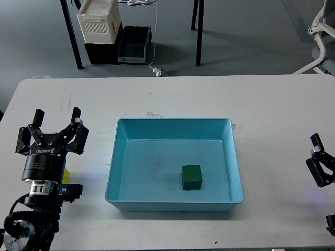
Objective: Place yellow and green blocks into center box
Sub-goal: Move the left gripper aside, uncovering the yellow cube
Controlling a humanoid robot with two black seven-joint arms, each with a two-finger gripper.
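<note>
A: Here's the tray (120, 157), light blue, sitting mid-surface (172, 91), and the green block (191, 177) is already inside it, flat on the floor, toward the tray's near right corner.

B: And the yellow block (66, 175)?

A: Outside, left of the tray. Only a sliver of it shows, tucked right behind the left hand (55, 123), so I can't say whether anything touches it.

B: What is that left hand doing?

A: Fingers spread wide, pointing away from us, nothing between them. It hangs left of the tray, well apart from the rim.

B: The right hand (320, 157)?

A: Right of the tray, at the picture's edge, well clear of the tray wall. It's dark and partly cut off, but it's spread open.

B: Anything beyond the tray?

A: On the floor past the surface, a white crate (98, 21) atop a black bin (133, 44).
</note>
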